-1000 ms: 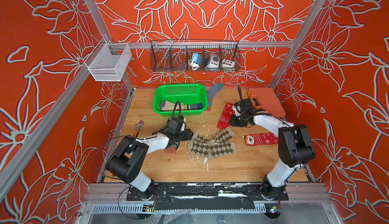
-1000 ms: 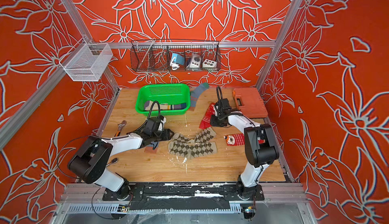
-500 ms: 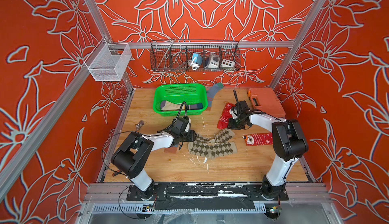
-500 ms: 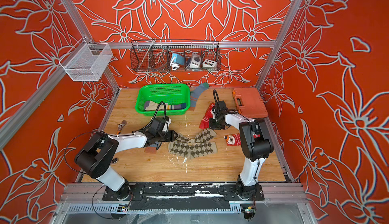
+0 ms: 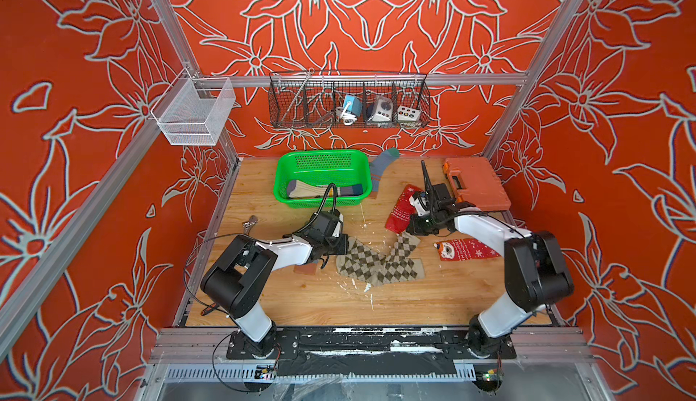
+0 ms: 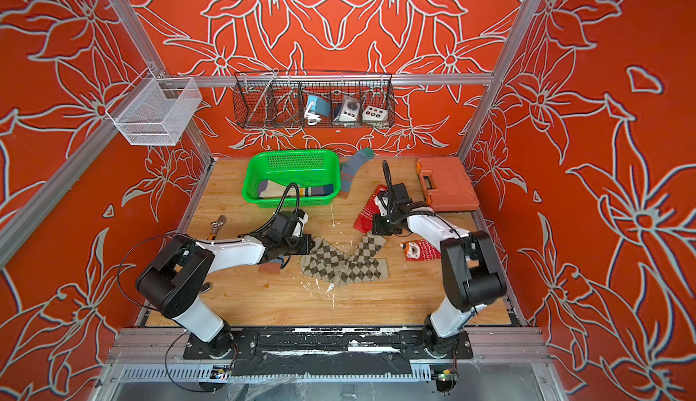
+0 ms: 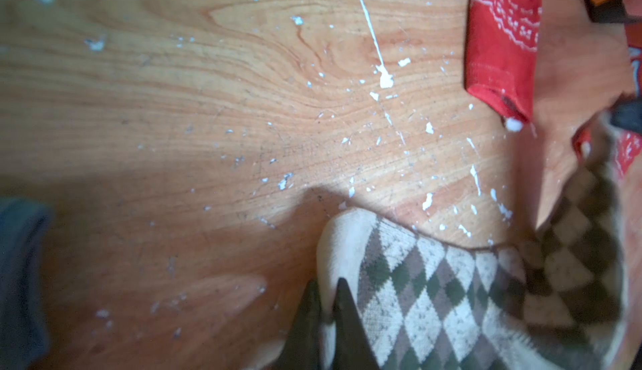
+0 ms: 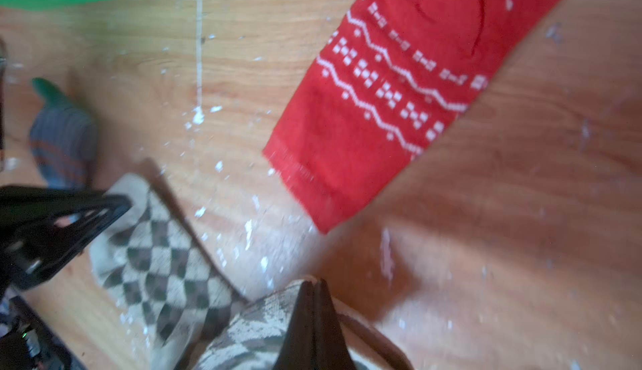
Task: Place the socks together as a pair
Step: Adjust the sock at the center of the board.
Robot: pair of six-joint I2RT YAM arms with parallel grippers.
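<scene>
On the worktop (image 5: 301, 297), a basket (image 5: 280, 177) sits at the back, left of centre, with socks (image 5: 309, 189) in it. A lone sock (image 5: 380, 165) lies just right of it. A case (image 5: 476, 184) sits back right. Two argyle socks (image 5: 376, 263) overlap at centre. A snowflake sock (image 5: 401, 211) lies behind them and a bear sock (image 5: 467, 250) to their right. A wrench (image 5: 249, 225) lies far left.

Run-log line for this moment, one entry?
left gripper: shut on left argyle sock | right gripper: shut on right argyle sock | socks: overlapping on table
</scene>
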